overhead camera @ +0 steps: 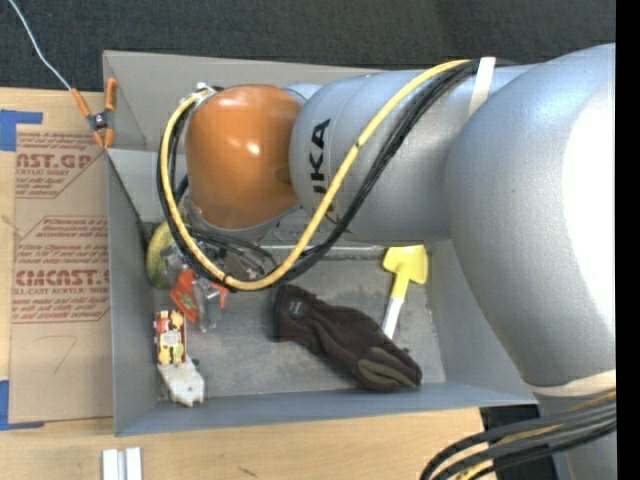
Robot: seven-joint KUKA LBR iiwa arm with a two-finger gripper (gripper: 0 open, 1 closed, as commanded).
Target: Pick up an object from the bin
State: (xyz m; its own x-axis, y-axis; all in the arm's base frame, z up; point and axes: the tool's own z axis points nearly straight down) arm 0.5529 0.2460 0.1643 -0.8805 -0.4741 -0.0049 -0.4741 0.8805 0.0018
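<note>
My gripper reaches down under the orange wrist cover at the left side of the bin. Right beside it, on its left, lies a small orange-red thing, partly hidden by it. A yellow-green rounded thing rests against the left wall just above that. In front of the gripper, toward the near left corner, a small red-and-yellow toy vehicle lies with a white piece at its end. I cannot make out anything held in the gripper.
A dark brown glove lies across the middle of the bin floor. A yellow scraper with a white handle lies at the right. The arm covers the far half of the bin.
</note>
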